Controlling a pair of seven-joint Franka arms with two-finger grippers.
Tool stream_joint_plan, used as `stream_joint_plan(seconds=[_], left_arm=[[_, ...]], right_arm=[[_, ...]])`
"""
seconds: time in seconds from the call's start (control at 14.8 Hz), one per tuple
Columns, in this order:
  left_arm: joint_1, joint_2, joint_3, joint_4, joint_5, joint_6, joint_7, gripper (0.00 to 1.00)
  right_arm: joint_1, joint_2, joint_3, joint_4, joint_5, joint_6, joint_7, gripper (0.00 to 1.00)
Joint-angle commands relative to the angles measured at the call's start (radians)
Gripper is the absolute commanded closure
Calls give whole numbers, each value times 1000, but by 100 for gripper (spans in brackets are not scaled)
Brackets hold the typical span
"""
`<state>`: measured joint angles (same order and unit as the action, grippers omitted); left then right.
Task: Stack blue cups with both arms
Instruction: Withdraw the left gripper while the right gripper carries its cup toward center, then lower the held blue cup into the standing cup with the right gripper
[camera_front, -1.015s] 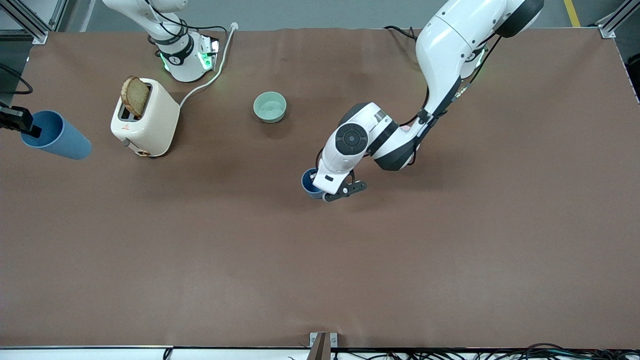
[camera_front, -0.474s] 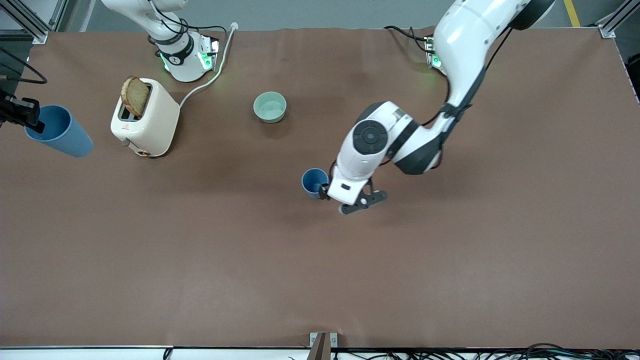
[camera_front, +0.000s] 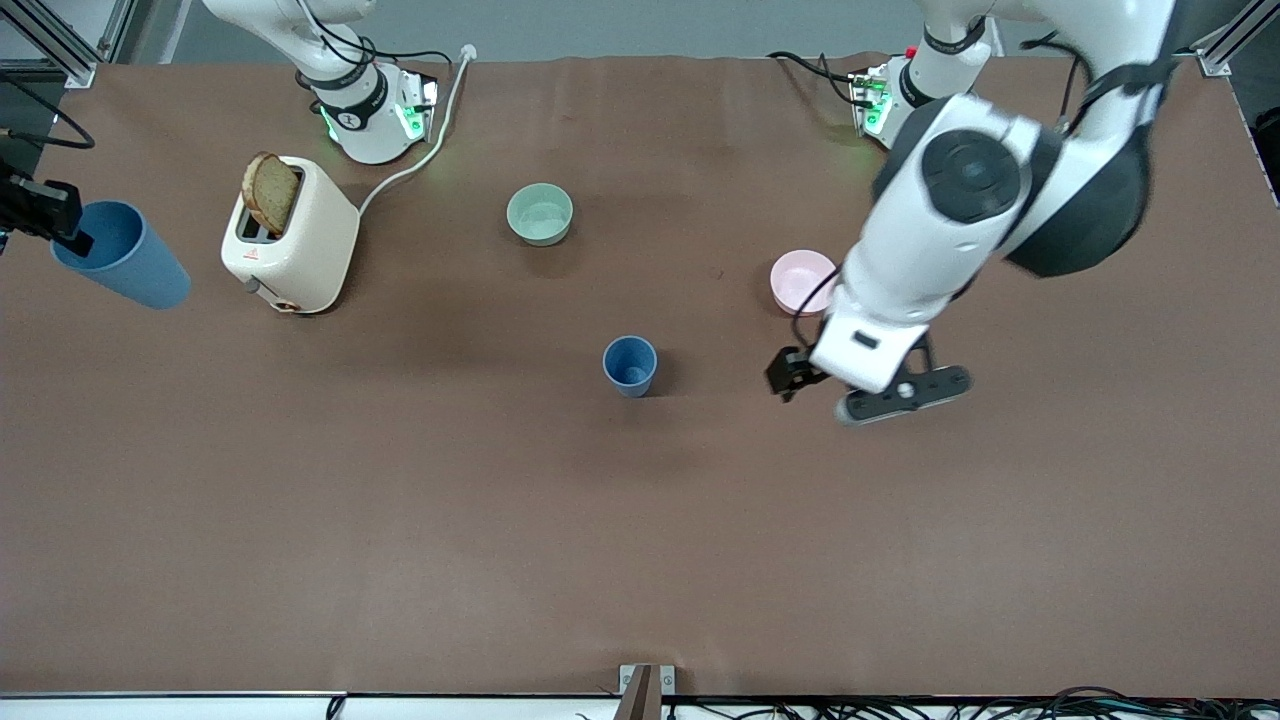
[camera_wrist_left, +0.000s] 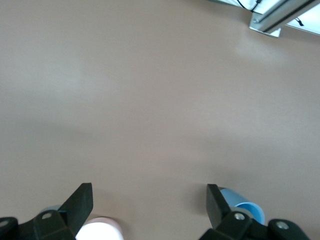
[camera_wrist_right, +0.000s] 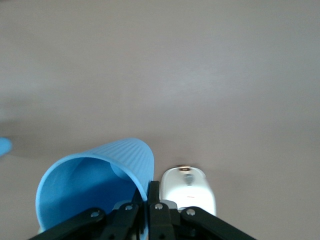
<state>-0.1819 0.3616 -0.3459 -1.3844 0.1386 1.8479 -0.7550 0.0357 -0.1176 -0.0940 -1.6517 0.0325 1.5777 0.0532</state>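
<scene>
One blue cup (camera_front: 630, 365) stands upright and alone at the table's middle; it also shows in the left wrist view (camera_wrist_left: 245, 209). My left gripper (camera_front: 795, 375) is open and empty, raised over bare table between that cup and the pink bowl; the left wrist view shows its fingers spread wide (camera_wrist_left: 148, 205). My right gripper (camera_front: 72, 240) is at the right arm's end of the table, shut on the rim of the second blue cup (camera_front: 125, 265), which it holds tilted. The right wrist view shows the fingers (camera_wrist_right: 148, 200) pinching that cup's wall (camera_wrist_right: 95, 175).
A cream toaster (camera_front: 290, 240) with a bread slice stands near the right arm's base; it also shows in the right wrist view (camera_wrist_right: 187, 187). A mint-green bowl (camera_front: 540, 213) sits farther from the camera than the standing cup. A pink bowl (camera_front: 800, 280) sits beside the left arm.
My left gripper has left the middle cup, risen and swung toward the left arm's end, uncovering the pink bowl. The cup stays standing. The right gripper's cup has shifted slightly.
</scene>
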Motion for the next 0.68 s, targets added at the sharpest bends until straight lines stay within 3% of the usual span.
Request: stream_joint_plan(seconds=[0.0, 0.27, 0.41, 0.61], left_arm=[[71, -107, 2, -30, 13, -85, 135, 0], [179, -222, -5, -38, -4, -220, 365, 0], [177, -274, 17, -61, -10, -228, 410, 0], [122, -334, 163, -105, -72, -275, 566, 0]], right_arm=[[102, 22, 0, -11, 52, 34, 164, 100], [314, 100, -1, -16, 69, 163, 347, 100], [401, 153, 0, -14, 69, 246, 428, 100], [528, 274, 0, -10, 107, 385, 575, 100]])
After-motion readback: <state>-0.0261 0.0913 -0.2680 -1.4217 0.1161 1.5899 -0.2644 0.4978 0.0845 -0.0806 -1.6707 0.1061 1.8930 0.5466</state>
